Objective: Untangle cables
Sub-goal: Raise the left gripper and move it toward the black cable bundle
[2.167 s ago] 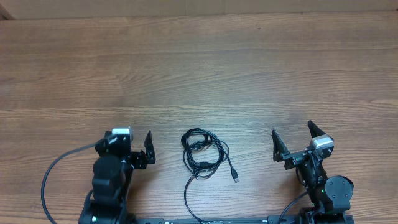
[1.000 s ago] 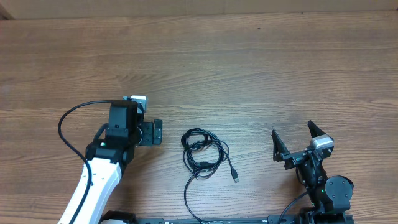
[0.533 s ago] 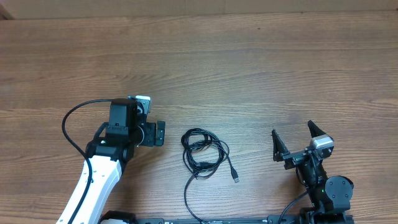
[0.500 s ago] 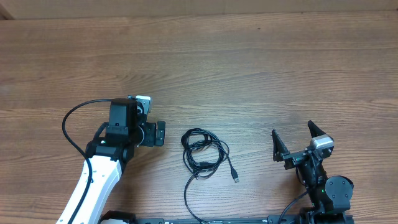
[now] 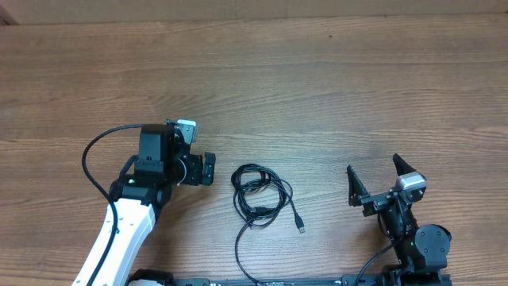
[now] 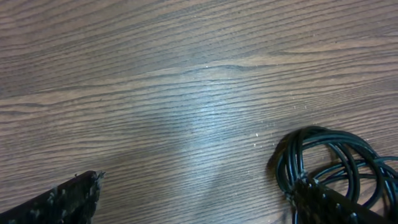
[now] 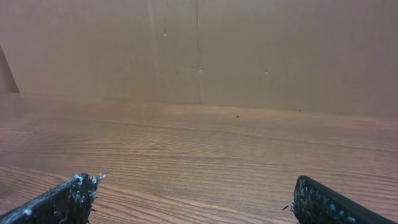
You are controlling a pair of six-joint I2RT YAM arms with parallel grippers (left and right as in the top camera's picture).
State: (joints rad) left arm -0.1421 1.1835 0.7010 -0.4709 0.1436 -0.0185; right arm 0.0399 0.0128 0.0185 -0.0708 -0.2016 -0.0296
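Plainly the cables (image 5: 259, 195) are light, limp stuff: thin black cord in a loose coil of overlapping loops, lying flat on the wooden table (image 5: 317, 95) just below the middle of the overhead frame. They will likely bend and slide at any touch, and a pull on one loop would probably drag the whole bundle rather than free it. The better holds therefore seem to be the free ends: the small plug (image 5: 301, 228) lying clear at the coil's lower right, or the single strand (image 5: 237, 254) running down to the bottom edge. The left gripper (image 5: 208, 168) hovers just left of the coil, jaws spread with nothing between them. The right gripper (image 5: 373, 179) sits well apart at the lower right, likewise wide and empty. Only the overhead view shows the whole coil, the plug and both arms. The left wrist view catches just the coil's edge in its lower right corner, close enough to show separate strands crossing. One fingertip (image 6: 329, 202) overlaps the coil there, but it does not touch. The right wrist view shows bare wood and a brown wall, no cord at all.
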